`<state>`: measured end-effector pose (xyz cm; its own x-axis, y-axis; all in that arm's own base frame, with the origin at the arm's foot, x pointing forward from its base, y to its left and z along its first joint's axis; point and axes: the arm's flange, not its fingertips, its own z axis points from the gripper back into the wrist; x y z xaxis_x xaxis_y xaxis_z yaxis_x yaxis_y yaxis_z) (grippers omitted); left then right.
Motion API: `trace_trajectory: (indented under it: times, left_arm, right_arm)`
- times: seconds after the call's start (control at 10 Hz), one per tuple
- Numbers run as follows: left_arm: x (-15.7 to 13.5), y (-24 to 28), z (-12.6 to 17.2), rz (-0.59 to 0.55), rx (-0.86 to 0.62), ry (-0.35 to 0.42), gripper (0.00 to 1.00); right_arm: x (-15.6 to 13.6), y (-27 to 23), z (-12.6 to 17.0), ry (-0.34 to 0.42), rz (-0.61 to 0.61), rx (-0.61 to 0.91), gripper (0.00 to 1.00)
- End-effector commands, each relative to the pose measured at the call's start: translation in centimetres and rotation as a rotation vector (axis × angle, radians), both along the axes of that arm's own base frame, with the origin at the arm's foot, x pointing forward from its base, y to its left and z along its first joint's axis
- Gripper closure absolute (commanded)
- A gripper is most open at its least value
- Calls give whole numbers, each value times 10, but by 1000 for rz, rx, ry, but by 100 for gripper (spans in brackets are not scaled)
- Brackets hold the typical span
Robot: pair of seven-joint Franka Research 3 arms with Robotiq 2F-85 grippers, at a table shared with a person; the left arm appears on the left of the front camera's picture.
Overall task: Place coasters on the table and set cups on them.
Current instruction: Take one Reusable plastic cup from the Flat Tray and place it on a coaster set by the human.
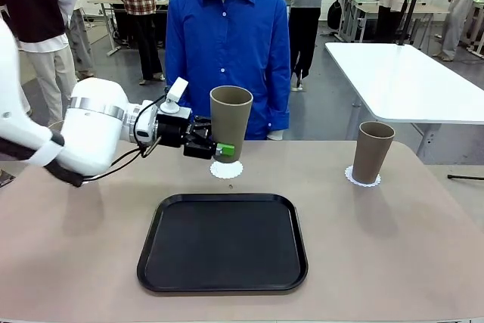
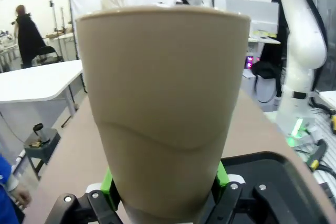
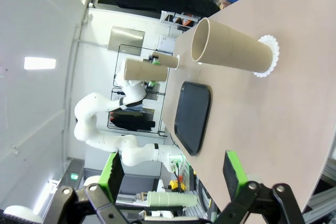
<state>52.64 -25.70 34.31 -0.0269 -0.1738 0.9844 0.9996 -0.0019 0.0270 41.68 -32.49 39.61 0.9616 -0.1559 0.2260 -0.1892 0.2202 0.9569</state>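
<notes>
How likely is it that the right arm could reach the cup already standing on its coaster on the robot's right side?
Probably yes. The right gripper is open and empty, and that cup stands on its coaster with bare table between them. The left gripper holds another cup away from that path.

No text, label, brand, number or sign can be read in any of the 3 views; the cups, tray and tabletop are plain.

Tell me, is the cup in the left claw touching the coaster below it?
No. In the front view the cup, held by the left claw, is clear above the coaster.
</notes>
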Motion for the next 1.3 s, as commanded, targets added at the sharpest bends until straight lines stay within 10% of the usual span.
trace_trajectory:
  times: [0.0,0.4,1.2]
  left_arm:
    - [59,-9,-22,20,-55,7,19]
    - [113,-8,-81,14,7,41,19]
    - [105,5,-106,9,9,114,19]
  right_arm:
    - [-1,2,0,3,-4,-3,0]
    - [-1,2,0,3,-4,-3,0]
    - [-1,2,0,3,-4,-3,0]
